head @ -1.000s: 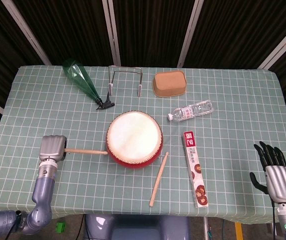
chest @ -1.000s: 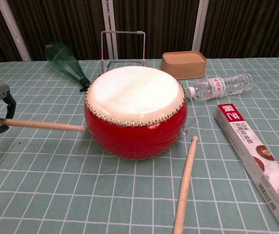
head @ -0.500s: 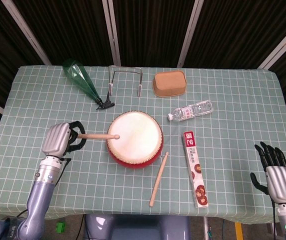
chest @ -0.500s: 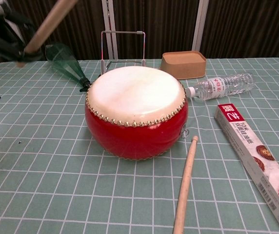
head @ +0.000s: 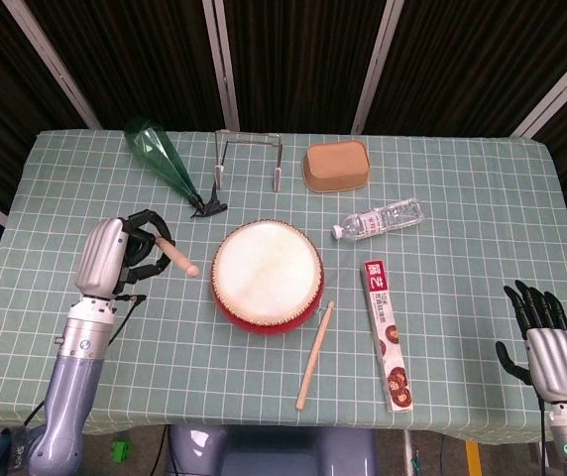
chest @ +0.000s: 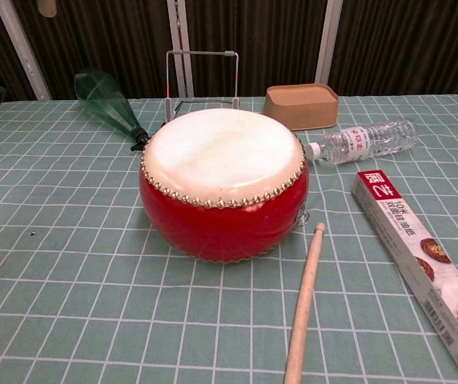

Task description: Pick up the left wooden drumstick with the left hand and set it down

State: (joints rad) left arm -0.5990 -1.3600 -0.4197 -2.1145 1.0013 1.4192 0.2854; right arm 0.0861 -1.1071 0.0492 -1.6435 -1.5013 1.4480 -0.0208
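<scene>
Green checked cloth covers the tabletop (head: 442,188), with dark slatted panels behind it. My left hand (head: 105,256) is raised at the left side of the cloth, its fingers (head: 147,226) curled around the left wooden drumstick (head: 172,257). From the head view the stick looks short, its rounded tip pointing toward the red drum (head: 267,277) and stopping just short of the drum's rim. In the chest view only a small wooden end (chest: 46,7) shows at the top edge, so I cannot tell the stick's tilt from there.

My right hand (head: 546,342) sits at the near right corner of the tabletop, well apart from everything, fingers spread and holding nothing.

The drum stands at the middle with its pale skin facing up. A second drumstick (head: 315,354) lies flat on the cloth just beside the drum's near right side. To its right lies a long red and white box (head: 388,335). Farther back are a clear water bottle (head: 378,220) on its side, a tan box (head: 336,165), a thin metal stand (head: 248,159) and a green plastic bottle (head: 165,162) lying down.
</scene>
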